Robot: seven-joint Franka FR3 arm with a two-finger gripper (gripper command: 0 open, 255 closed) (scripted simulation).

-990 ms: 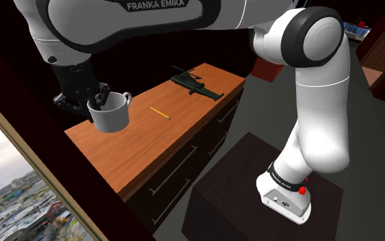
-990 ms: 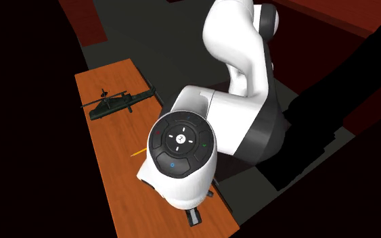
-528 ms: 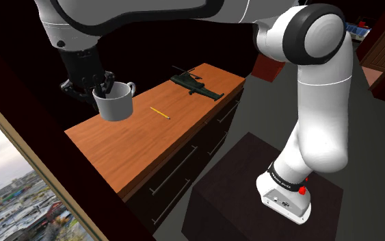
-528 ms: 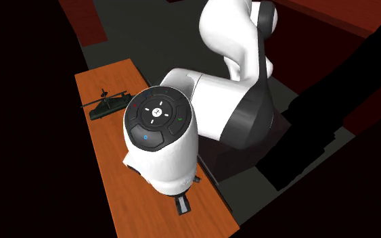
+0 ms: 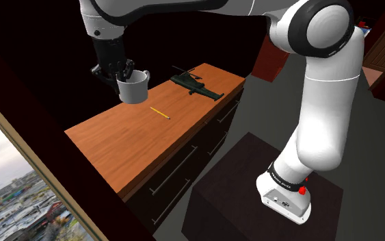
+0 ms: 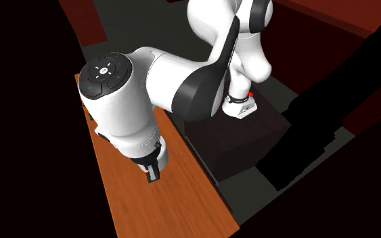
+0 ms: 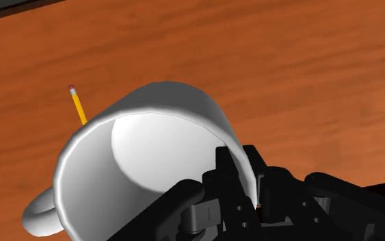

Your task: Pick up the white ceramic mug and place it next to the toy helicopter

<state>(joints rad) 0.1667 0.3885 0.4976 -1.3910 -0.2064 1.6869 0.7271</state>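
Clamped on just 1 wall of the plain white mug point(image 5: 135, 87), the all-black gripper point(image 5: 121, 69) risks it pivoting or slipping on the way to the dark toy helicopter point(image 5: 196, 84).

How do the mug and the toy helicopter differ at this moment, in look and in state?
The mug is white; the toy helicopter is dark. The mug hangs in the air, its wall clasped by the gripper; the toy helicopter rests on the wooden top, untouched. Shared: both are over that same wooden top.
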